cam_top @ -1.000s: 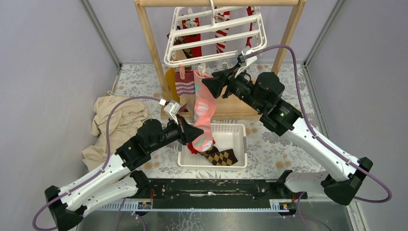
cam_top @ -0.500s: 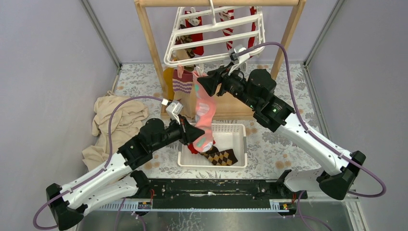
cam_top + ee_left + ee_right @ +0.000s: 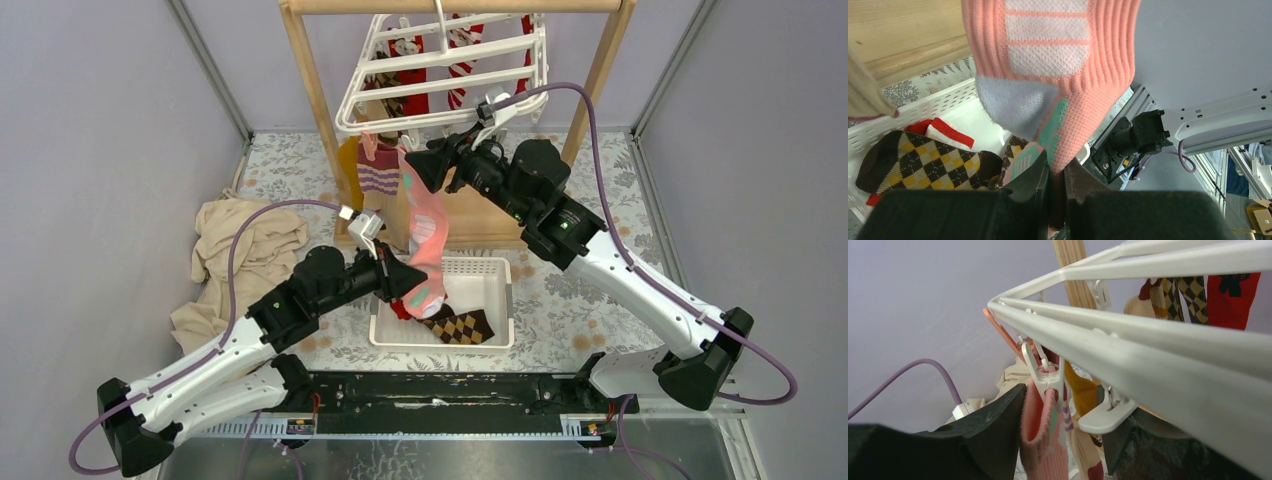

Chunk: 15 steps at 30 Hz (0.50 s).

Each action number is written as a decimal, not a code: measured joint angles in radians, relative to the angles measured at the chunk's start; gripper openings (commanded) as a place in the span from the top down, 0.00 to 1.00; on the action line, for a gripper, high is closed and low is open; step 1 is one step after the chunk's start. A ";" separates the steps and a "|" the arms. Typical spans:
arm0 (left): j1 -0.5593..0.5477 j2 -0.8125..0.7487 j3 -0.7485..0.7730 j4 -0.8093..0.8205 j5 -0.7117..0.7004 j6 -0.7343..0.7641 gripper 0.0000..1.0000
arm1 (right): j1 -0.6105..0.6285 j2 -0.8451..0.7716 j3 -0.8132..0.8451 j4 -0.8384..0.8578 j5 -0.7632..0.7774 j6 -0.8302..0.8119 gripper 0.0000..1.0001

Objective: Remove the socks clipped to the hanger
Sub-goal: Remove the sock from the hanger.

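Observation:
The white grid hanger (image 3: 440, 75) hangs from the wooden rack, with red, red-white and argyle socks clipped at its far side. A pink patterned sock (image 3: 427, 222) hangs from a front clip (image 3: 1045, 372). My left gripper (image 3: 408, 283) is shut on the sock's lower end, seen in the left wrist view (image 3: 1057, 175) with the pink sock (image 3: 1058, 60) rising above it. My right gripper (image 3: 420, 165) is open, and in the right wrist view (image 3: 1063, 425) its jaws stand either side of that clip and the sock's cuff (image 3: 1040, 440). A second, empty clip (image 3: 1105, 412) sits by the right finger.
The wooden rack (image 3: 310, 90) stands at the back. A white perforated basket (image 3: 495, 275) under the sock holds an argyle sock (image 3: 460, 325) and a red-white one (image 3: 945, 132). A mustard sock (image 3: 352, 165) and a purple-striped tan sock (image 3: 380, 180) hang left. Beige cloth (image 3: 240, 260) lies at the left.
My right gripper has moved slightly left at the clip holding the pink sock. The hanger has tilted and shifted a little. My left gripper still holds the sock's lower end.

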 measured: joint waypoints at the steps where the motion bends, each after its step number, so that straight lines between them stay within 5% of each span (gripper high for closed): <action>1: 0.000 0.002 0.000 0.000 0.000 0.000 0.85 | 0.000 0.005 0.006 0.006 0.000 0.002 0.38; 15: -0.006 0.018 0.000 0.001 0.001 0.001 0.85 | 0.000 0.043 0.058 0.017 0.031 0.010 0.34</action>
